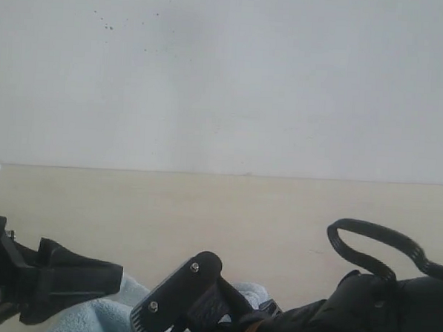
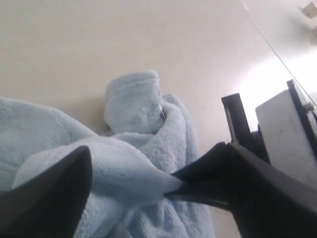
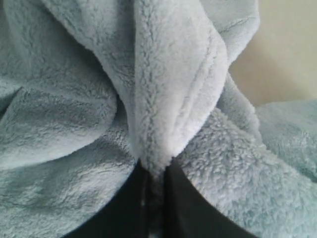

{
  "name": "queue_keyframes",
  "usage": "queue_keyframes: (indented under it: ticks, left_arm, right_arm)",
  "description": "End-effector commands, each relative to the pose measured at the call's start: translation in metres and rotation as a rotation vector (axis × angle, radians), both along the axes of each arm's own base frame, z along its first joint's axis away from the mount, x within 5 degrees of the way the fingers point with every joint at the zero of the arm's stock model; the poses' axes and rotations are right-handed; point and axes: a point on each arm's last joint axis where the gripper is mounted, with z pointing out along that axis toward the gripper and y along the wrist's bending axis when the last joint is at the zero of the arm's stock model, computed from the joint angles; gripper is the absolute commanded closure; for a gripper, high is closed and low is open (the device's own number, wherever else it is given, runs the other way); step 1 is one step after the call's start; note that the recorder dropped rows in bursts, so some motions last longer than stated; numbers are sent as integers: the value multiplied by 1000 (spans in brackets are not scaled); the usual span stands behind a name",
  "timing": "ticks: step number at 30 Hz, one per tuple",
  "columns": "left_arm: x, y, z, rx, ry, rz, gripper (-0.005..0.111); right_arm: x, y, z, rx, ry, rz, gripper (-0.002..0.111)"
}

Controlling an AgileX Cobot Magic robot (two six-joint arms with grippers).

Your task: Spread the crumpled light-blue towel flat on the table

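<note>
The crumpled light-blue towel [image 2: 133,104] lies bunched on the beige table [image 1: 219,218]; only its top edge [image 1: 95,315] shows at the bottom of the exterior view. My right gripper [image 3: 154,171] is shut on a raised fold of the towel [image 3: 168,89], and fluffy cloth fills most of its view. It reaches across the middle [image 1: 177,297] towards the left arm. My left gripper [image 2: 158,168] stands open wide over the towel, a fold lying loose between its dark fingers [image 2: 54,193]. The dark tips pinching that fold [image 2: 198,183] appear to be the right gripper's.
A white speckled wall [image 1: 226,77] rises behind the table's far edge. A black cable loop [image 1: 373,241] arches over the right arm. Bare table stretches beyond the towel [image 2: 99,34].
</note>
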Motion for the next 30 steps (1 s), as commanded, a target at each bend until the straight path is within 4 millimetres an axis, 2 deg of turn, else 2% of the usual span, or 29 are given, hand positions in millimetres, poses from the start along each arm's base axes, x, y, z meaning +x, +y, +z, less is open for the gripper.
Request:
queue_keyframes:
  ticks: [1,7,13,17,20,30]
  left_arm:
    - [3,4,14,24,-106,46,37]
    - [5,1,9,41,-100,2,40]
    - [8,-2,-9,67,-29,-41,40]
    - [7,-4,-10,70,-36,-67,40]
    - [3,-6,-8,56,-43,-125,40]
    - [-14,-16,-4,-41,2,-315,40]
  right_arm:
    - [-2,-1,-1,-33,-1,32,104]
    - [-2,-2,8,-14,-39,56,104]
    - [-7,-10,55,146,-160,53,104]
    - [-13,-20,77,178,-205,77,104]
    - [-15,-23,84,190,-226,86,104]
    - [-15,-22,87,197,-231,86,104]
